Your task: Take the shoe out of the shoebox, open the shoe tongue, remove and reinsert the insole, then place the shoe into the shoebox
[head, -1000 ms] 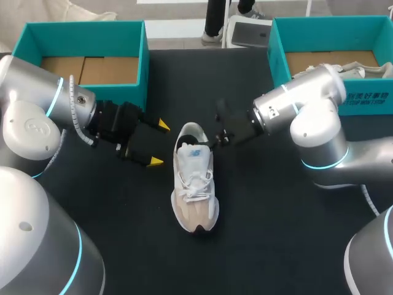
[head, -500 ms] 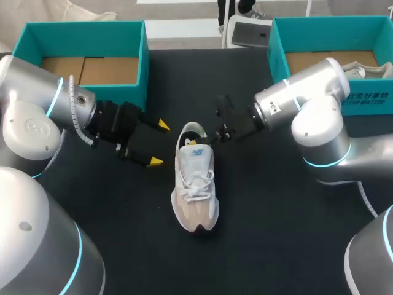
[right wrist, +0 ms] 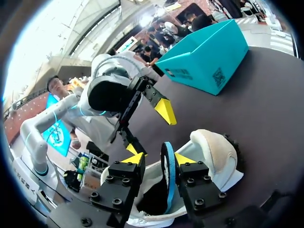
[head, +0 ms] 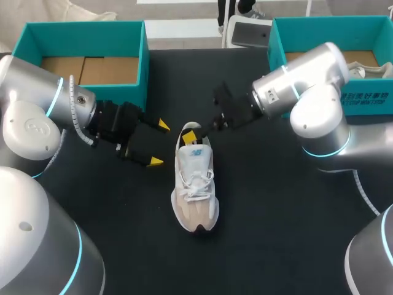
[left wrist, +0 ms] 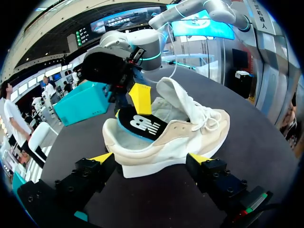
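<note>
One dark bench [head: 276, 233] carries it all, and both arms are over it: the left arm [head: 37, 117] comes in from its side, and the right arm [head: 313, 104] from the other, bent down toward the middle. Two teal boxes sit at the far corners. The left shoebox [head: 86, 26] shows a bare cardboard floor. The right shoebox [head: 277, 52] has a pale object [head: 370, 66] lying in it, partly hidden behind the right arm.

Now the shoe [head: 195, 190]: white and beige, standing on its sole in the middle of the bench, outside both boxes, toe toward the near edge and heel toward the far side. Its tongue [left wrist: 178, 92] stands up behind the laces, and the opening gapes wide.

And look at the insole [right wrist: 167, 173]: dark and blue-edged, its heel end lifted out of the shoe's collar while its front end is down inside. The right pincer [right wrist: 164, 159] is part open around that raised heel end with a yellow tip on either side.

The left pincer [head: 159, 143] is spread wide, gripping nothing, just beside the heel on the shoe's left. In its own wrist view the shoe lies crosswise ahead of the two parted tips, and the head view shows it clear of them.
</note>
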You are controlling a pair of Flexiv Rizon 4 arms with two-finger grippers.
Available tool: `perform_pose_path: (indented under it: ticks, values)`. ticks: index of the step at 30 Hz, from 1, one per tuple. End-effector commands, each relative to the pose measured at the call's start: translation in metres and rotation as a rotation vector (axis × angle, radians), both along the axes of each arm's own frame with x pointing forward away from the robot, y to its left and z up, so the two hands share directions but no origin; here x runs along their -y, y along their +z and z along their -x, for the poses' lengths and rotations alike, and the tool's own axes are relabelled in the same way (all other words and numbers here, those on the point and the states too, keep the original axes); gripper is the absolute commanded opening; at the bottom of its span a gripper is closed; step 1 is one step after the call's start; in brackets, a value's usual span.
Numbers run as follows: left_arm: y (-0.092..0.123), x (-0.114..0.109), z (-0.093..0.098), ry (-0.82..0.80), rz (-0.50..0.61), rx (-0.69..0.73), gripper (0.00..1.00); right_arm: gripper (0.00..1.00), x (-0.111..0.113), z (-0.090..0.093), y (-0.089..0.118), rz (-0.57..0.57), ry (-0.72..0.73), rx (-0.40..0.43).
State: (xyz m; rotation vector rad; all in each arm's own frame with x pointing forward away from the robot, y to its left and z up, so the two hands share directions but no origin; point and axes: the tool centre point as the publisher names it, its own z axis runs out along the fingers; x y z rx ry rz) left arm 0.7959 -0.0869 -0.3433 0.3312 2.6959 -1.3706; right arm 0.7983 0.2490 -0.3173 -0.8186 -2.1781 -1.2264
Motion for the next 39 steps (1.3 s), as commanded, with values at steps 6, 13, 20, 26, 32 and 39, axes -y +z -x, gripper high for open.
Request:
perform_pose_path:
  ticks: [6, 13, 20, 26, 32, 39]
  values:
    - [0.0, 0.001, 0.001, 0.001, -0.003, 0.001, 1.0, 0.4, -0.002, -0.018, 0.035, 0.054, 0.05, 0.053]
    - [0.0, 0.001, 0.001, 0.001, -0.003, 0.001, 1.0, 0.41, 0.004, -0.021, 0.072, 0.002, 0.043, 0.208]
    - [0.0, 0.001, 0.001, 0.001, -0.003, 0.001, 1.0, 0.41, 0.019, -0.002, 0.083, -0.025, -0.037, 0.221]
    - [0.0, 0.001, 0.001, 0.001, -0.003, 0.001, 1.0, 0.37, 0.035, 0.019, 0.083, -0.009, -0.118, 0.154]
    - [0.0, 0.001, 0.001, 0.001, -0.003, 0.001, 1.0, 0.3, 0.048, 0.032, 0.088, 0.025, -0.187, 0.106]
    - [0.021, -0.025, 0.0, -0.055, -0.031, 0.028, 1.0, 0.0, 0.048, 0.03, 0.085, 0.085, -0.273, 0.064]
